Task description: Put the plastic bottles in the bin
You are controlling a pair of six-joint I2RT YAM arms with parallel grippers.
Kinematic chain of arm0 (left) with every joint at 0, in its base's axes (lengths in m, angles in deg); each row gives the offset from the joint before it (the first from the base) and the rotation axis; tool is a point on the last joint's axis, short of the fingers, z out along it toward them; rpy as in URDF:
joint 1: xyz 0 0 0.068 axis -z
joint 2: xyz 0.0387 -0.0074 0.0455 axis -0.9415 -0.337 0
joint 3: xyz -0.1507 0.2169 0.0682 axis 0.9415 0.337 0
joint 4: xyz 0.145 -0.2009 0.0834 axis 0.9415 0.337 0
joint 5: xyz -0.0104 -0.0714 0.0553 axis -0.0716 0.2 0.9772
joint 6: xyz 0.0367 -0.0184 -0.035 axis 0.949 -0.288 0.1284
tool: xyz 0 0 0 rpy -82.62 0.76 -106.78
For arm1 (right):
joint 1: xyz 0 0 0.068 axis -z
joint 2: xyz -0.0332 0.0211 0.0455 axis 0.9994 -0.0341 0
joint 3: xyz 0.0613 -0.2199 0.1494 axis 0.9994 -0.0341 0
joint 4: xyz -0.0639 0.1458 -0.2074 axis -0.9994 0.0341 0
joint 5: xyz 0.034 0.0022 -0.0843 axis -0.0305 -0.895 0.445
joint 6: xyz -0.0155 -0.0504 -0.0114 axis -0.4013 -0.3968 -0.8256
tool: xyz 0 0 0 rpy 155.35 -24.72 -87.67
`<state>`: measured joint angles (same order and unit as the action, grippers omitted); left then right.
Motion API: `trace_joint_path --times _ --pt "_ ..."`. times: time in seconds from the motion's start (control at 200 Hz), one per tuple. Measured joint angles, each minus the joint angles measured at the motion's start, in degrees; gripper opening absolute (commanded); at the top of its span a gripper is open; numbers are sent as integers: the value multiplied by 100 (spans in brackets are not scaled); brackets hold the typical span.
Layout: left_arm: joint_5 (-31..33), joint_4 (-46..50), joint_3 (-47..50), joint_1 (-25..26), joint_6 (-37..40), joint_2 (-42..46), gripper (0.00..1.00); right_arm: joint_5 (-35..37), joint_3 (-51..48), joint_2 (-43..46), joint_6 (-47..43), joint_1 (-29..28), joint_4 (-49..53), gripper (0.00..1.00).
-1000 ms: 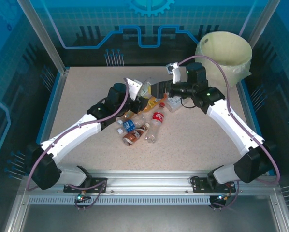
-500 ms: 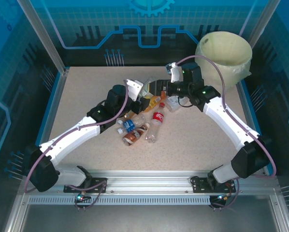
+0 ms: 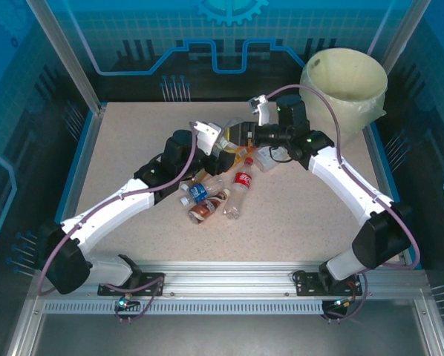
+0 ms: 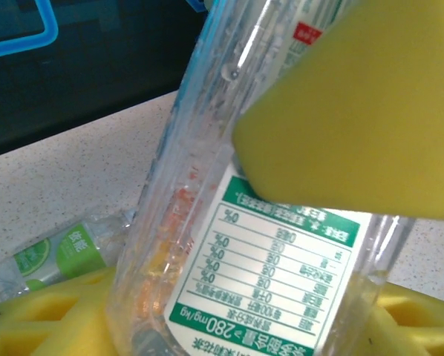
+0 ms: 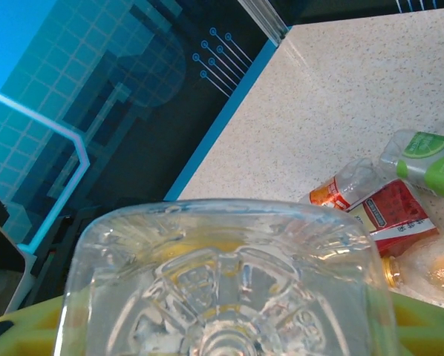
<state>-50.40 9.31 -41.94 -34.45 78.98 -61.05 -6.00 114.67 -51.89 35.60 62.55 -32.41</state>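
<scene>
Two tools on what looks like one clear plastic bottle with a green-and-white label (image 4: 274,282). The right tool (image 5: 226,326) has its yellow pads squeezed on the base. The left tool (image 4: 229,222) has pads either side, but I can't tell if it's actually gripping. Handover step, I'd guess. Next the right one needs to carry it to the round white bag-lined bin (image 3: 341,93) in the far right corner. Other bottles (image 3: 207,200) lie mid-surface.

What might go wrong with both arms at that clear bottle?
The clear bottle sits in the left gripper and the right gripper at once; if neither grips firmly, it may drop onto the loose bottles. The bin stands at the far right corner, so a weak hold could slip on the way.
</scene>
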Motion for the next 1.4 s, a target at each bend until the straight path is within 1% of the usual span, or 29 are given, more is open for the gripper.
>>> trace_joint_path --times 0.03,0.14,0.26,0.35,0.435,0.57,0.705,0.86,0.965,1.07,1.281,1.401 --pt "20 -22 0 0 -44 0 88 109 0 24 -33 7 50 48" --pt "79 -125 2 -55 -173 2 99 564 20 116 -201 81 269 46" --pt "79 -286 149 -262 -483 105 99 1067 232 149 -457 179 623 45" --pt "103 -422 433 -503 -767 361 99 1475 457 188 -667 323 863 45" --pt "260 -505 693 -723 -1032 658 99 1834 647 286 -861 516 1032 45" --pt "638 -577 1073 -1021 -1443 1126 99 2238 1003 380 -1139 975 1182 45" --pt "992 -573 1443 -1226 -1775 1515 99 2437 1432 304 -1276 1539 1268 45" --pt "1309 -522 1816 -1375 -2070 1862 99 2605 2317 -133 -1368 2072 1338 45" --pt "1456 -442 1989 -1436 -2221 2041 99 2754 2927 -511 -1368 2282 1379 45" --pt "1582 -396 2111 -1475 -2330 2201 99 3084 3469 -911 -1342 2433 1364 45" --pt "1705 -306 2229 -1537 -2479 2363 99 4135 3622 -1440 -1113 2516 994 46" --pt "1738 -284 2256 -1558 -2516 2371 99 4557 3740 -1847 -1003 2520 944 48"
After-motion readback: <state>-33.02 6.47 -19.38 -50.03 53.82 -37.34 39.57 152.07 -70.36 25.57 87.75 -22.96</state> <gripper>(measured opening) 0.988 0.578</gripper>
